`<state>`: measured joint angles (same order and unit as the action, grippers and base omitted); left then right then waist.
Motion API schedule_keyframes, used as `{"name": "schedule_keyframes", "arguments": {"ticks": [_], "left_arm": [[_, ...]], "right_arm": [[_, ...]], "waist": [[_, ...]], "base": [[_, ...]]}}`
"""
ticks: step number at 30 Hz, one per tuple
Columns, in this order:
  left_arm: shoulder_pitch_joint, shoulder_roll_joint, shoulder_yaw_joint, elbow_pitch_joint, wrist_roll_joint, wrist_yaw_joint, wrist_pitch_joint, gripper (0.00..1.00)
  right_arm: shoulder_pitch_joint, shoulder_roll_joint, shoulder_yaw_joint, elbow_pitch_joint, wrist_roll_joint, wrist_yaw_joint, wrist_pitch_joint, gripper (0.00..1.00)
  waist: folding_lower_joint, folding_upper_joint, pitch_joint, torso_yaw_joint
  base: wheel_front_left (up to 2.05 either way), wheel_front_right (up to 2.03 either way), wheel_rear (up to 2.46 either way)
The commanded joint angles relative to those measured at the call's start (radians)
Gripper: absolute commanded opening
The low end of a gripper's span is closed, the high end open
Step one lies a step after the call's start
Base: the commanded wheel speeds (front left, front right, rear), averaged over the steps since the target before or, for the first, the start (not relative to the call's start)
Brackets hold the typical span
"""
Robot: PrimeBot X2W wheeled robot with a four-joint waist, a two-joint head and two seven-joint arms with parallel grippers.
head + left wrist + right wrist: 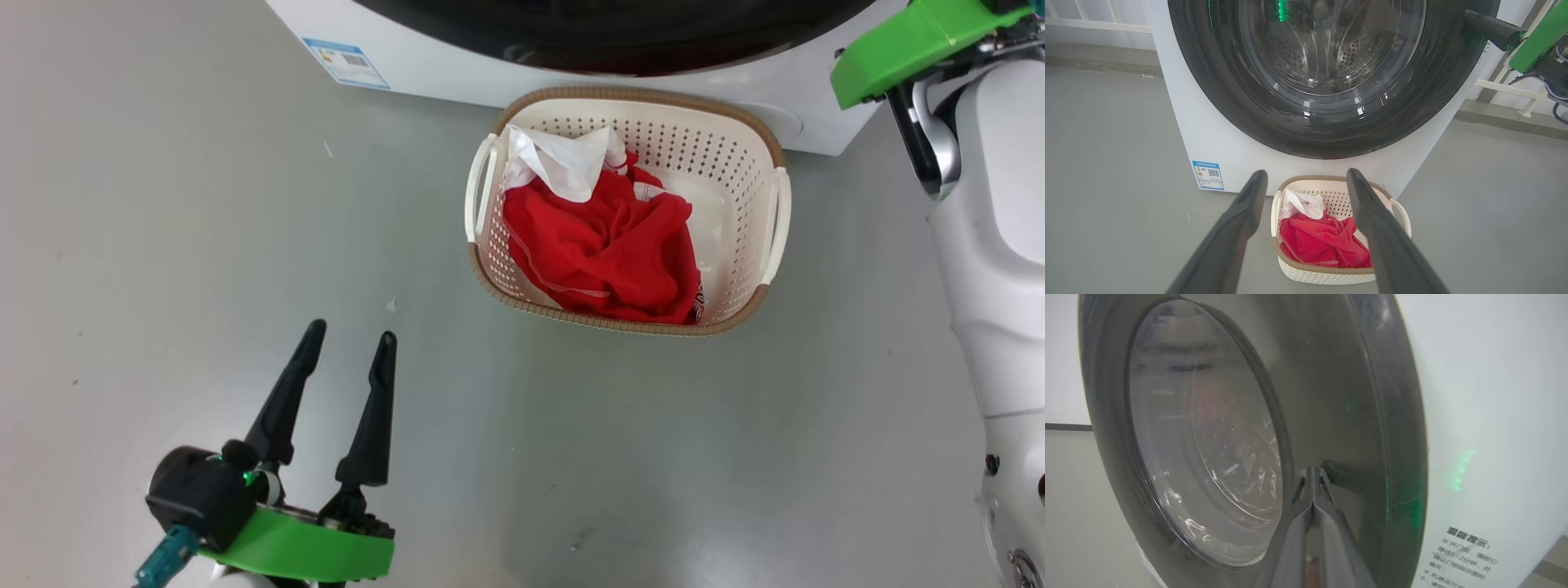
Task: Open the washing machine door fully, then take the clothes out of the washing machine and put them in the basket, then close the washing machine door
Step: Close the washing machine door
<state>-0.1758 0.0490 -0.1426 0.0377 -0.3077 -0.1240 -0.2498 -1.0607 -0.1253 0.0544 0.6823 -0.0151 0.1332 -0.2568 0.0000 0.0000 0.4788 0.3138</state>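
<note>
Bare grey floor [204,204] lies open on every side of the left gripper [352,331], and nothing stands near its fingers. Ahead of it and to its right, the basket [637,94] sits with its far rim close against the foot of the washer [1180,122]. The clothes [604,245] are heaped inside, with a white cloth [563,167] on top at the far-left corner. The basket is well apart from the left fingertips. The left gripper is spread wide and holds nothing. It is held high above the floor, and its fingers point toward the washer.

The door [1327,134] lies flat against the washer front, above the basket. A blue label [345,61] marks the washer's lower corner, ahead of the left gripper.

The right arm reaches up along the washer's right side. The right gripper [1312,470] has its fingers pressed together with nothing between them. Its tips are at the door's glossy black rim, beside the glass; whether they touch it cannot be told.
</note>
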Motion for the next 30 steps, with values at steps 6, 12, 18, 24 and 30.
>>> {"name": "schedule_keyframes", "arguments": {"ticks": [6,12,18,24,30], "left_arm": [[-0.029,0.021,0.020,-0.013,-0.009,-0.007,-0.012,1.00],[-0.044,0.021,0.016,-0.012,-0.011,-0.007,-0.012,1.00],[-0.047,0.020,0.022,-0.016,-0.014,-0.007,-0.012,1.00],[-0.043,0.016,0.035,-0.046,-0.032,-0.007,-0.012,1.00],[-0.035,0.013,0.055,-0.061,-0.032,-0.007,-0.012,1.00]], "right_arm": [[-0.073,0.014,-0.009,-0.005,-0.037,-0.002,-0.005,0.00],[-0.075,0.022,-0.027,-0.002,-0.061,-0.002,-0.005,0.00],[-0.051,0.037,-0.028,-0.001,-0.038,-0.002,-0.005,0.00],[0.001,0.058,0.037,-0.076,0.081,-0.002,-0.005,0.32],[0.119,0.065,0.072,-0.226,0.182,-0.002,-0.005,1.00]], "waist": [[0.0000,0.0000,0.025,0.001],[0.0000,0.0000,0.027,-0.001],[0.0000,0.0000,0.017,-0.013],[0.0000,0.0000,-0.005,-0.035],[0.0000,0.0000,-0.040,-0.070]], "base": [[0.00,0.00,0.00],[0.00,0.00,0.00],[0.00,0.00,0.00],[0.00,0.00,0.00],[0.00,0.00,0.00]]}}
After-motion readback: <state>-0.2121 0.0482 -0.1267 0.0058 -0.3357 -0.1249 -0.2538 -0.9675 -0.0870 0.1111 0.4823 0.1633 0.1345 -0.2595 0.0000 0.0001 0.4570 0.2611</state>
